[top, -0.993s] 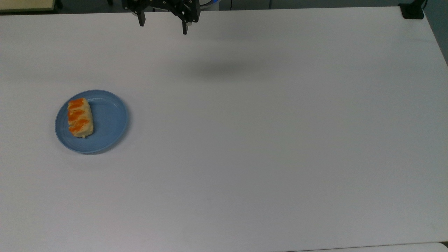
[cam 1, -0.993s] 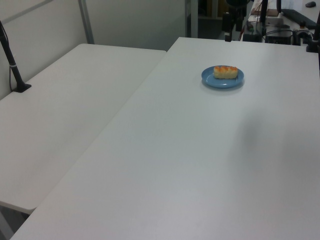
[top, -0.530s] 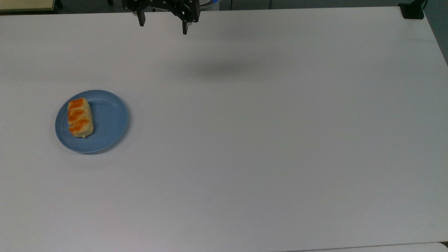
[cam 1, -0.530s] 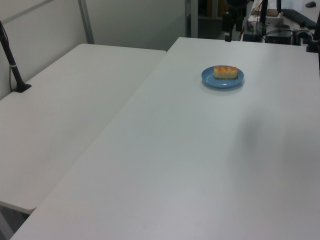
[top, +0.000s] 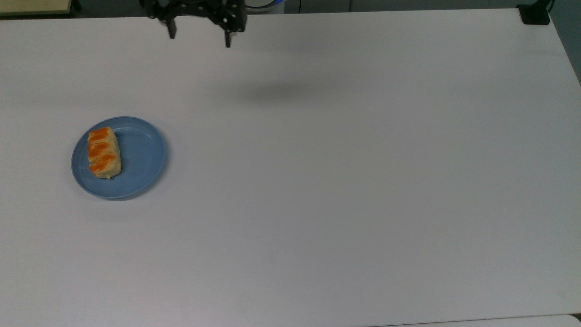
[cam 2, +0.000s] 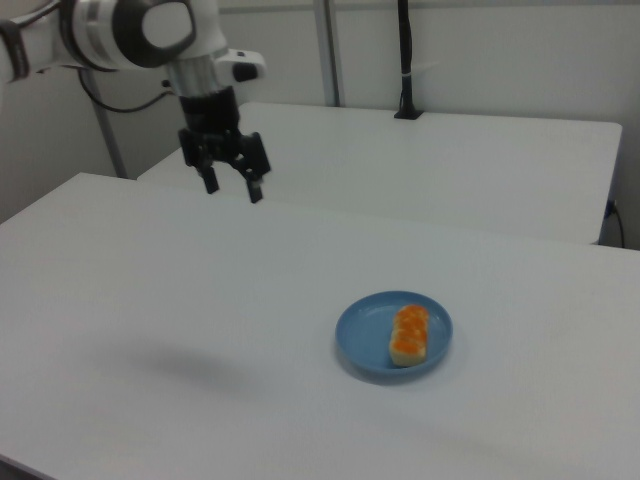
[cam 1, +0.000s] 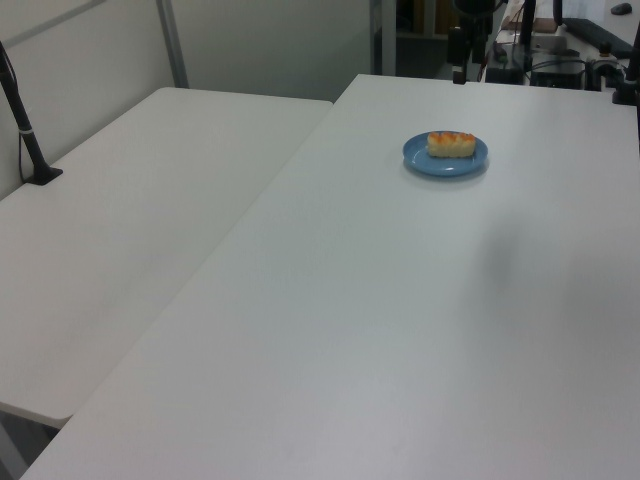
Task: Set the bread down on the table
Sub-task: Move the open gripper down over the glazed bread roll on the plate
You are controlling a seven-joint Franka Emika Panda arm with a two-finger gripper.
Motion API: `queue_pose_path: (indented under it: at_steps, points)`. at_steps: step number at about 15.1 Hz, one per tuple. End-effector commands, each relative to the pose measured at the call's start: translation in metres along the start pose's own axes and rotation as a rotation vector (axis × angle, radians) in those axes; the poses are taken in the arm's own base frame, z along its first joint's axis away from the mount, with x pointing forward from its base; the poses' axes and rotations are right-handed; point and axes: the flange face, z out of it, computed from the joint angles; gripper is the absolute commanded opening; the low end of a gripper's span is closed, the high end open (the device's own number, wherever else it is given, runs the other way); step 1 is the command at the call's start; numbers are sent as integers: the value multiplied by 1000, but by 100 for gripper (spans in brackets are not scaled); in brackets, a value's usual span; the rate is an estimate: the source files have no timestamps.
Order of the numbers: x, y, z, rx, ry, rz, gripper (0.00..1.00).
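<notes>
The bread point(top: 104, 152), a pale-tan bun with orange glazed patches, lies on the left part of a round blue plate point(top: 140, 159) on the white table point(top: 340, 181). It also appears in the left view as the bread point(cam 1: 452, 144) and in the right view as the bread point(cam 2: 408, 335) on the plate point(cam 2: 365, 340). My gripper point(top: 199, 38) hangs open and empty high above the table's far edge, well away from the plate; in the right view the gripper point(cam 2: 233, 188) is up and to the right view's left of the bread.
A second white table point(cam 1: 130, 230) adjoins at the left view's left, with a black post point(cam 1: 25, 130) standing on it. A black clamp point(top: 534, 13) sits at the top view's upper right corner. Cluttered equipment point(cam 1: 560, 60) stands beyond the far edge.
My gripper has shifted slightly toward the top view's left, still high and open. The bread and plate have not moved.
</notes>
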Motion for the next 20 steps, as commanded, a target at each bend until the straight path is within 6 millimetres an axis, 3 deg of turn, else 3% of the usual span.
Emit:
queue_pose_path:
  at_steps: [1,4,5,9,17,20]
  points:
    - [16,66,32,11,6,-80,100]
    - [36,112,74,-2,17,-122,100]
    - [46,133,97,-11,30,-121,100]
    - [68,188,157,-44,73,-128,100]
    - [94,194,255,-68,45,-228,100]
    - [99,195,269,-71,42,-234,99]
